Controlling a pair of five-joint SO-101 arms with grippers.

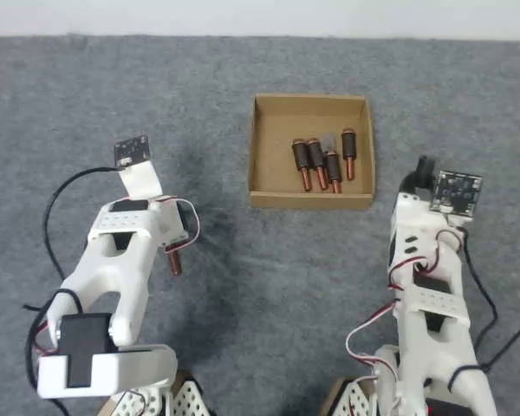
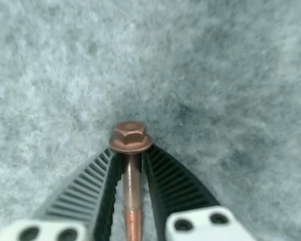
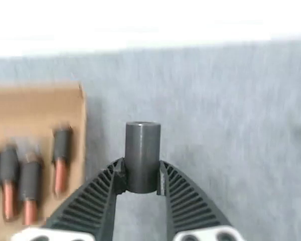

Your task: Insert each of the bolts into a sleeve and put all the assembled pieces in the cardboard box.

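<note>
Markings on the hexagonal head of the bolt (image 2: 132, 138) are too faint for you to read. Your left gripper (image 2: 132, 153) is clenched on this copper-coloured bolt, ribbed fingers (image 2: 103, 181) pressing the shank from both sides just under the flange. The head stands clear beyond the fingertips and the threaded end is cut off at the frame edge. In the high view the left arm sits over the grey carpet (image 1: 243, 295), well apart from the cardboard box (image 1: 308, 199). There its white body hides most of the gripper, and you see only a short length of the bolt (image 1: 174, 260) poking out beside it.

Your right gripper (image 3: 141, 168) is grasping a dark grey sleeve (image 3: 143, 150), held upright. The open end stands free, and the lower end is hidden between the fingers. From above, the sleeve (image 1: 423, 165) is just beside the box's right wall, outside it.

Inside the box lie four assembled pieces (image 1: 322, 160), side by side, each a dark sleeve with copper shank showing. The right wrist view blurs them, and the frame edge cuts off the box (image 3: 35, 105) along with the farthest piece. A pale grey patch (image 1: 329, 139) on the box floor behind them is too vague to identify.

Print on the small circuit boards (image 1: 456, 192) at each wrist is too small to make out.
</note>
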